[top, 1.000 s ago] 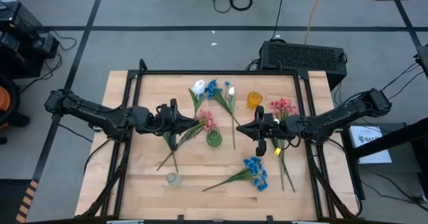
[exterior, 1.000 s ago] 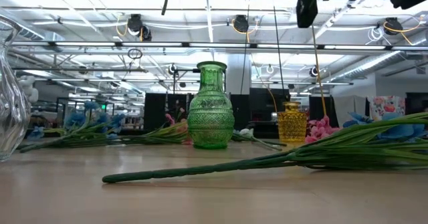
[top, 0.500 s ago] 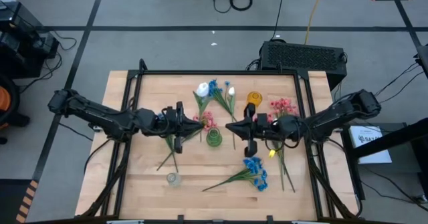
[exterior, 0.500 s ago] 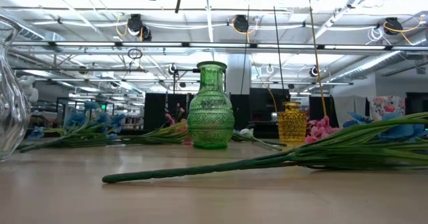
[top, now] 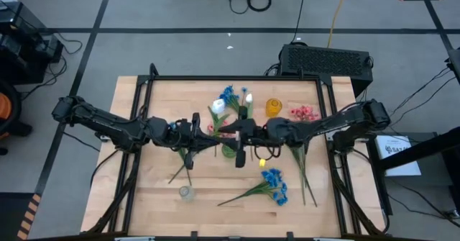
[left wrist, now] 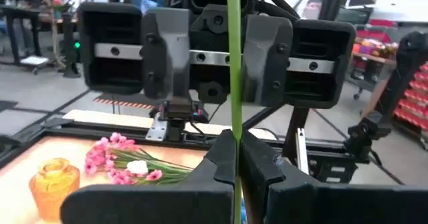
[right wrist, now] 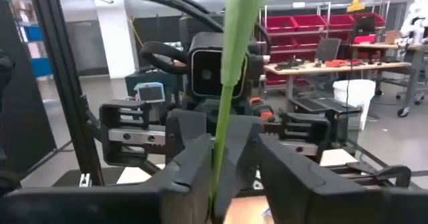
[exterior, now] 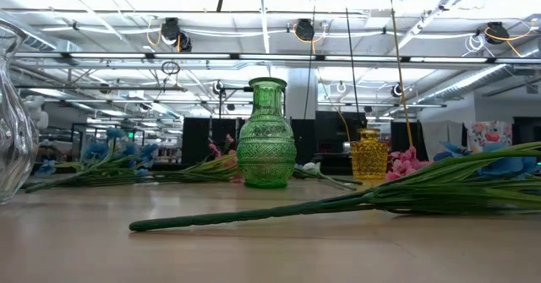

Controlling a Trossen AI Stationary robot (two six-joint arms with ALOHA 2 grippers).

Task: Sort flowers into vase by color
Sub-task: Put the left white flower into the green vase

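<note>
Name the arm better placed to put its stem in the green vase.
Right, probably: the right gripper, opening around a stem, hangs by the green vase; the left gripper, holding a stem, is farther off.

Mid-counter (top: pixel 144 191): vase (top: pixel 229 151), left gripper (top: pixel 195 138) just to its left, right gripper (top: pixel 240 137) just to its right — facing each other. Behind: flowers (top: pixel 228 97), second vase (top: pixel 273 108) to their right. Near front edge: third vase (top: pixel 186 192), flower spray (top: pixel 273 185) to its right.
</note>
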